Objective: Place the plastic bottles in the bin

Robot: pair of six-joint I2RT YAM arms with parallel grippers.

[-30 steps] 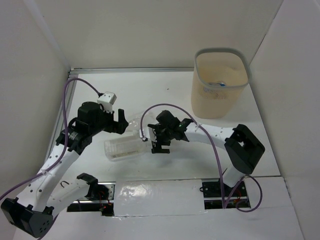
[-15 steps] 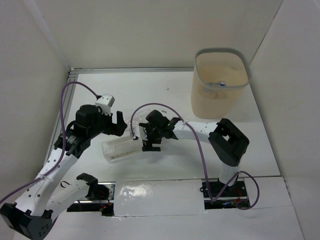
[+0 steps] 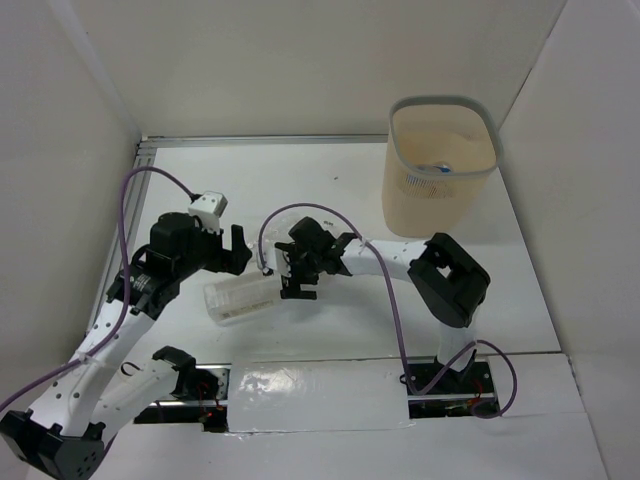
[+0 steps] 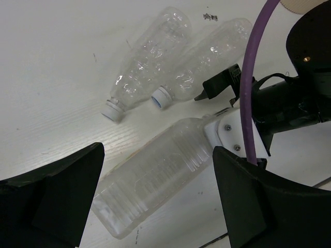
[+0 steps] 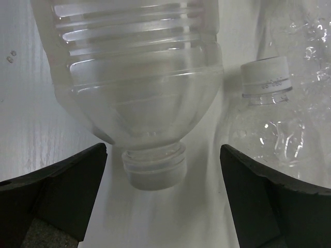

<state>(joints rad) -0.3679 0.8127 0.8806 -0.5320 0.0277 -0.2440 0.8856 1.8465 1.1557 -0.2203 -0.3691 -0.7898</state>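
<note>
No legible text anywhere.

White table (image 3: 320, 170); plain white walls (image 3: 280, 60) on three sides; even, diffuse light.

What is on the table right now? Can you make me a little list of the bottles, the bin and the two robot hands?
Bottles on table: three, all lying down
Wide bottle: ribbed, nearest the arms
Plain bottles: two, side by side, behind the wide one
Bin: beige, upright, far right; something blue inside
Right gripper: open, one finger on each side of the wide bottle's cap
Left gripper: open, above the bottles, holding nothing
</note>
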